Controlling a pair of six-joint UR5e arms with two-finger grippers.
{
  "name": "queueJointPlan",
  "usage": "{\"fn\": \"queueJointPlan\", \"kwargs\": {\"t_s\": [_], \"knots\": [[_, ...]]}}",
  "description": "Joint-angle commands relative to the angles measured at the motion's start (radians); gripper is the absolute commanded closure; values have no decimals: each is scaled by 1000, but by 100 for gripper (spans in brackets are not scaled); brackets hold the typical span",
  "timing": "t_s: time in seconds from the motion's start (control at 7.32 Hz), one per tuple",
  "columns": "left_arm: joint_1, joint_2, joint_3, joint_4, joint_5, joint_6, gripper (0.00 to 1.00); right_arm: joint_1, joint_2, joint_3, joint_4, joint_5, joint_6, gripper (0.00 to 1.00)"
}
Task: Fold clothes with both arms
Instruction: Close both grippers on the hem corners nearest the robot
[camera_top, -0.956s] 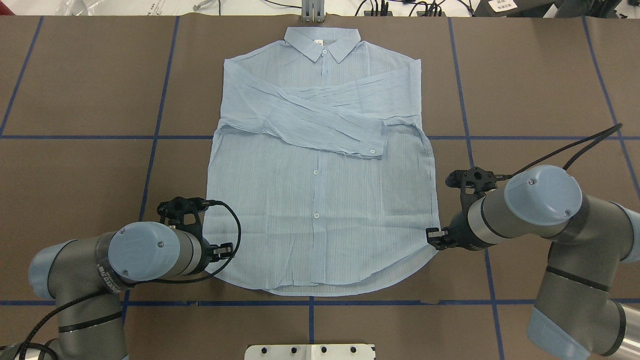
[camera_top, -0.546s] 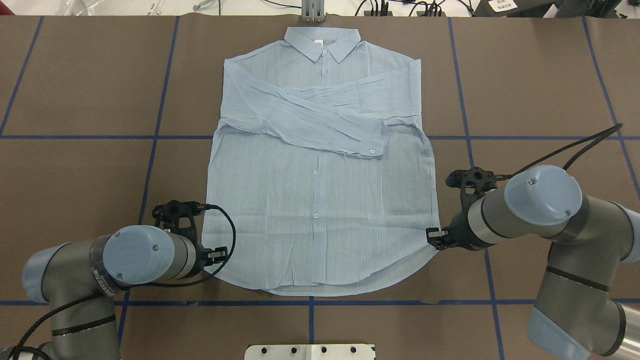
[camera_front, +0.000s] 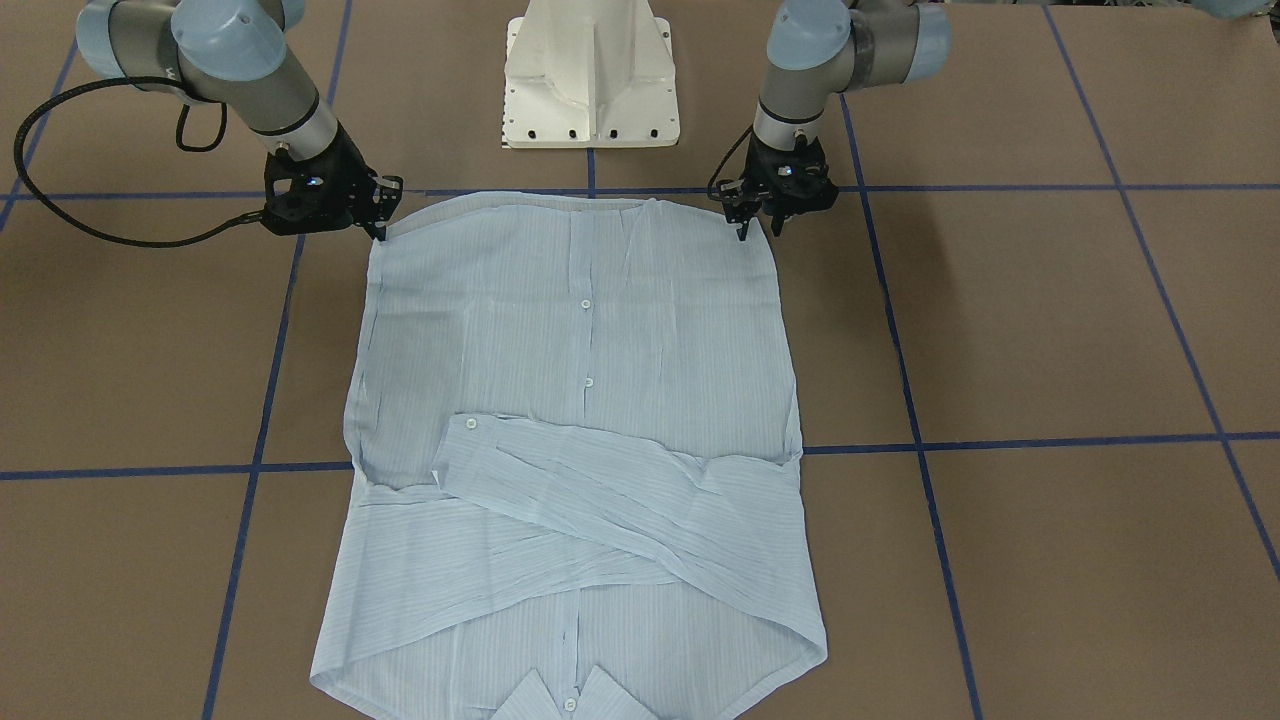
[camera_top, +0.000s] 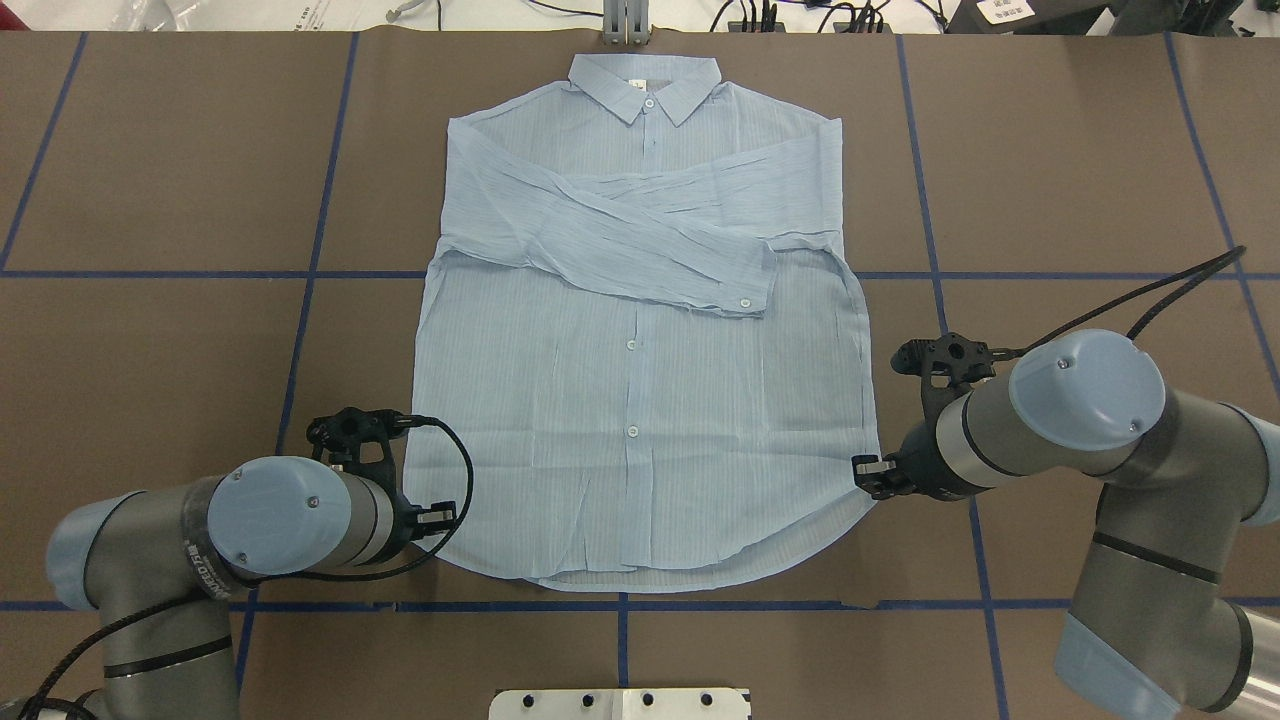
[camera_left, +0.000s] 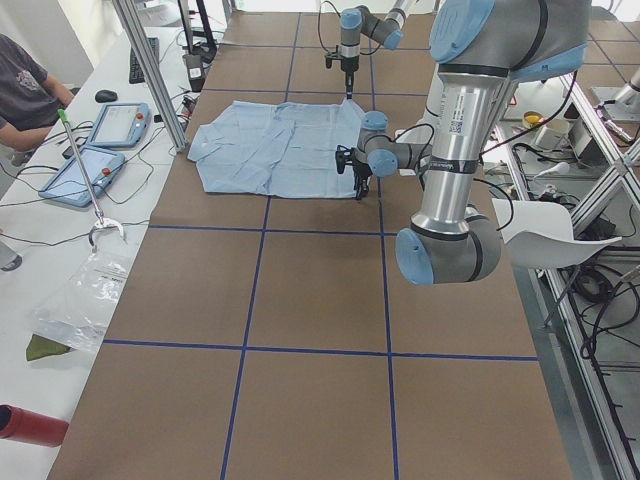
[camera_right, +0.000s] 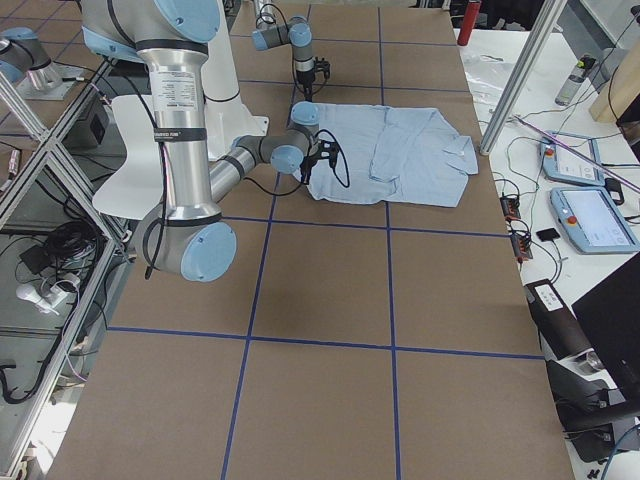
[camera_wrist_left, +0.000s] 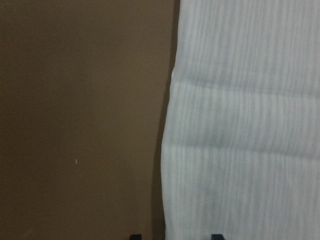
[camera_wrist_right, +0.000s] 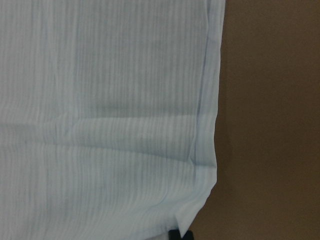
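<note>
The pale blue striped shirt (camera_top: 640, 400) lies flat, buttoned side up, collar at the far edge, both sleeves folded across the chest. It also shows in the front view (camera_front: 580, 420). My left gripper (camera_top: 445, 515) is low at the shirt's near left hem corner. In the left wrist view its fingertips (camera_wrist_left: 216, 236) stand apart, open, on either side of the shirt's edge (camera_wrist_left: 167, 150). My right gripper (camera_top: 862, 470) is at the near right hem corner. In the right wrist view its tips (camera_wrist_right: 180, 234) are together on the shirt's corner (camera_wrist_right: 200, 200).
The table is covered in brown paper (camera_top: 150, 350) with blue tape lines. The white pedestal base (camera_front: 590, 70) stands just behind the shirt's hem. Tablets and cables (camera_left: 100, 140) lie past the table's far edge. A person (camera_left: 25, 85) sits there.
My left arm has drawn back towards the near edge and slightly left, its gripper now lower along the shirt's left hem. The right arm and the shirt have not moved.
</note>
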Motion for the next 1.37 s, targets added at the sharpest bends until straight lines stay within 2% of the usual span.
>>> {"fn": "queueJointPlan", "kwargs": {"t_s": [0.0, 0.14, 0.27, 0.96, 1.09, 1.23], "knots": [[2, -1, -16, 4, 0, 0, 56, 1, -1, 0, 0, 0, 0, 100], [2, 0, -18, 4, 0, 0, 63, 1, -1, 0, 0, 0, 0, 100], [2, 0, -18, 4, 0, 0, 65, 1, -1, 0, 0, 0, 0, 100], [5, 0, -7, 4, 0, 0, 65, 0, 0, 0, 0, 0, 0, 100], [5, 0, -9, 4, 0, -2, 70, 1, -1, -2, 0, 0, 0, 100], [5, 0, -13, 6, 1, -2, 95, 1, 0, -2, 0, 0, 0, 100]]}}
